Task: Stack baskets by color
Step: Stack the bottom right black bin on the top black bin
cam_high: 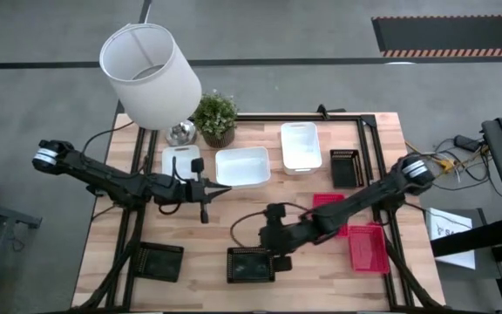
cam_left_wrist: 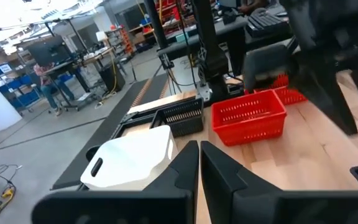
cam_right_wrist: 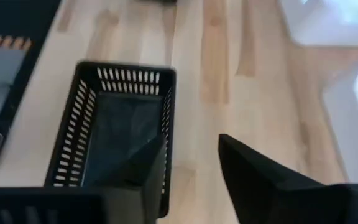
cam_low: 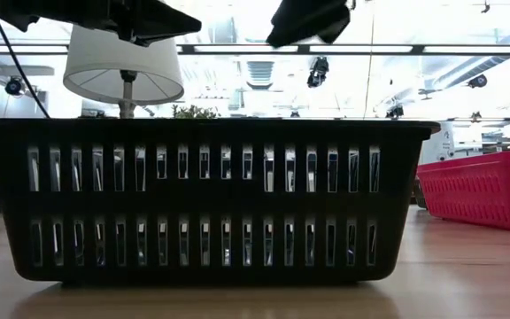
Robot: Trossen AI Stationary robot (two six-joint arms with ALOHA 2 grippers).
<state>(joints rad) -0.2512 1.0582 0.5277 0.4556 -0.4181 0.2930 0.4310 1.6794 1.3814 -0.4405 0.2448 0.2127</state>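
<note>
My right gripper (cam_high: 274, 237) (cam_right_wrist: 191, 144) hangs open, tilted down, above the far-right corner of a black mesh basket (cam_high: 251, 264) (cam_right_wrist: 114, 134) (cam_low: 206, 199) standing near the table's front edge. One finger is over the basket's wall and the other over bare wood beside it, and neither touches it. My left gripper (cam_high: 214, 187) (cam_left_wrist: 199, 163) is shut and empty, held level just in front of two white baskets (cam_high: 242, 166) (cam_high: 181, 161). A third white basket (cam_high: 301, 146) and a black one (cam_high: 345, 167) stand far right. Another black one (cam_high: 161, 260) is front left. Two red ones (cam_high: 369, 249) (cam_high: 329, 214) sit at the right.
A white lampshade (cam_high: 151, 74) and a potted plant (cam_high: 216, 118) stand at the table's far left. Dark frame rails (cam_high: 377, 174) run along the table's sides. Bare wood lies between the two front black baskets and in the middle of the table.
</note>
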